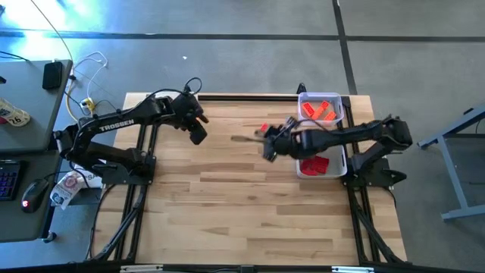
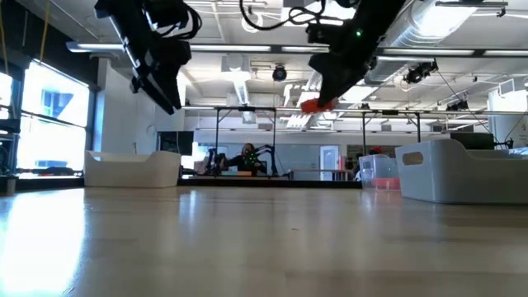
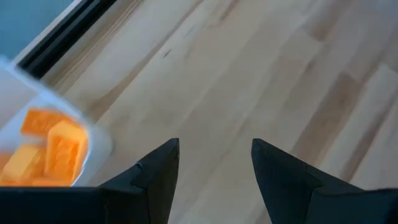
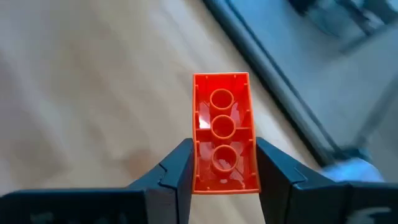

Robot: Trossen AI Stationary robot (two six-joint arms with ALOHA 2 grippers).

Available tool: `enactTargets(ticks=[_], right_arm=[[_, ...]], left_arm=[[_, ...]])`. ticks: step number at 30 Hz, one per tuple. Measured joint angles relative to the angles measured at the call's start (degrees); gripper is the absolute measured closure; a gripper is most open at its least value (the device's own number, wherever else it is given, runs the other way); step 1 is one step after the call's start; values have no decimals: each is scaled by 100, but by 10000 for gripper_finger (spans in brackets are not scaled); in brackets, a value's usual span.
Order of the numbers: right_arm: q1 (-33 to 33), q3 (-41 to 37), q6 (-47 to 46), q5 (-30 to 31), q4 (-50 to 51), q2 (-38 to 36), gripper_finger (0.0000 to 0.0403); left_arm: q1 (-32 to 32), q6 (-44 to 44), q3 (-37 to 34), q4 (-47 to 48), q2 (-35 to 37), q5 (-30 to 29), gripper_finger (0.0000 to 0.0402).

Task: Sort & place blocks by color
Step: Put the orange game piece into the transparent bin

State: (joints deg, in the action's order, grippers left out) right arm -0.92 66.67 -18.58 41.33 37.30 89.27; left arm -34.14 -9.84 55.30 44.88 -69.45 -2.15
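Right hand [image 4: 221, 171] hangs above the middle of the worktop [image 1: 227, 205], clamped on a single red brick [image 4: 224, 134]; from the high view it sits just to the left of the white trays [image 1: 342, 114] at the right edge. The left hand [image 3: 214, 165] hangs over the back left of the worktop with its fingers spread and nothing between them.

By my reckoning the sorting is close to finished. I can see no loose bricks lying on the bare wood in any view. The two right-hand trays already hold heaps, an orange one toward the back [image 1: 322, 111] and a red one nearer the front [image 1: 314, 164], partly hidden under the arm. A white bin [image 3: 93, 146] close to the left hand holds several orange bricks [image 3: 53, 149]. What seems left is to drop the carried brick with its own colour; I cannot tell whether any others wait out of sight.

That brick is glossy red plastic, oblong, gripped across its narrow sides with its hollow underside showing three round tubes in a row.
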Motion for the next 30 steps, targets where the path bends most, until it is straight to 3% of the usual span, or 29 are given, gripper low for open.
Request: enactTargets(ticks=[6,13,30], right_arm=[[745,0,-497,220,978,-391,292],[1716,0,-668,170,1715,-459,292],[4263,-2,32,-1657,1659,-175,292]], left_arm=[[440,91,-159,-706,4,2,213],[846,-118,-819,-1769,125,2,213],[1600,-749,-2110,-3614,1176,54,213]])
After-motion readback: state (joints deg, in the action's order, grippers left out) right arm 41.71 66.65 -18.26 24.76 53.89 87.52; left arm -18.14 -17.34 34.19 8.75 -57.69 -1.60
